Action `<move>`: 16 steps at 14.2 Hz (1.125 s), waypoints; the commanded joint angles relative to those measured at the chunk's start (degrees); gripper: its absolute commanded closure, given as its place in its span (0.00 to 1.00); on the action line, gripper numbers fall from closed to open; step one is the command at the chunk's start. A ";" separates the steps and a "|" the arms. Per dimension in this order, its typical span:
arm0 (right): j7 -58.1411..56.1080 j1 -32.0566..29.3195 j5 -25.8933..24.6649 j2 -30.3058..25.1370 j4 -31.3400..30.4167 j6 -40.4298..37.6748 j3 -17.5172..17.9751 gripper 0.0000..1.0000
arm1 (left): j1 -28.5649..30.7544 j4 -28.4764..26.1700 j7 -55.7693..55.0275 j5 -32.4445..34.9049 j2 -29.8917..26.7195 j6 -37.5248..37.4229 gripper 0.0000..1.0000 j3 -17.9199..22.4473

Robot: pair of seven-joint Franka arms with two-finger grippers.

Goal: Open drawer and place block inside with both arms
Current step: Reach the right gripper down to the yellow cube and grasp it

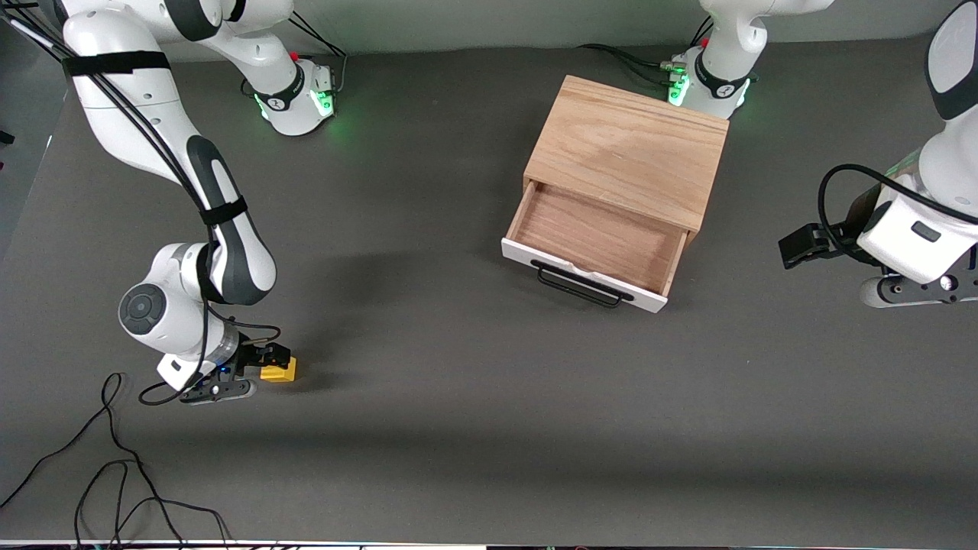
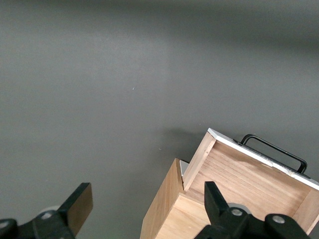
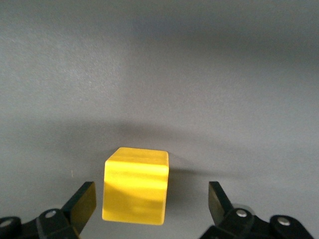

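Right gripper [image 1: 269,365] is seen low at the table [image 1: 428,428], at the right arm's end and near the front camera. Its fingers are spread wide, with the block [image 1: 280,371] sitting between them. In the right wrist view the block [image 3: 135,185] rests on the table with a clear gap to each finger [image 3: 80,205]; no contact is seen. The block is yellow, upright, and well apart from the wooden box [image 1: 630,156].

The box is placed toward the left arm's end of the table, close to the left arm's base [image 1: 707,84]. The drawer [image 1: 600,244] is found pulled out toward the front camera, its white front panel [image 1: 519,252] and black bar handle [image 1: 584,286] leading. The wooden interior is exposed and nothing is seen in it.

Left gripper [image 1: 798,248] is held in the air at the left arm's end of the table, beside the box and apart from it. In the left wrist view the fingers [image 2: 79,206] are spread wide with nothing between them; the drawer's corner [image 2: 212,137] and handle [image 2: 274,152] are visible below. The left arm waits.
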 commanded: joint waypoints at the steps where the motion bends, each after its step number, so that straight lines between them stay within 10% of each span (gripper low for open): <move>1: 0.31 1.07 4.51 1.20 -0.16 1.44 -0.47 0.00 | 1.19 -5.88 0.43 0.73 -5.23 2.88 0.00 -0.14; 6: 0.31 2.13 5.23 1.99 -0.07 3.20 -0.47 0.04 | 2.16 -11.95 0.79 0.47 -9.99 6.14 0.00 -0.14; 10: 0.39 2.30 5.23 2.08 0.19 3.47 -0.47 0.66 | 1.90 -17.94 -7.97 0.82 -14.48 10.28 0.00 -0.84; 16: 5.82 4.67 5.23 -0.20 4.39 -4.32 -0.56 0.83 | 3.83 -18.47 -4.84 -0.06 -14.83 11.42 0.00 -1.64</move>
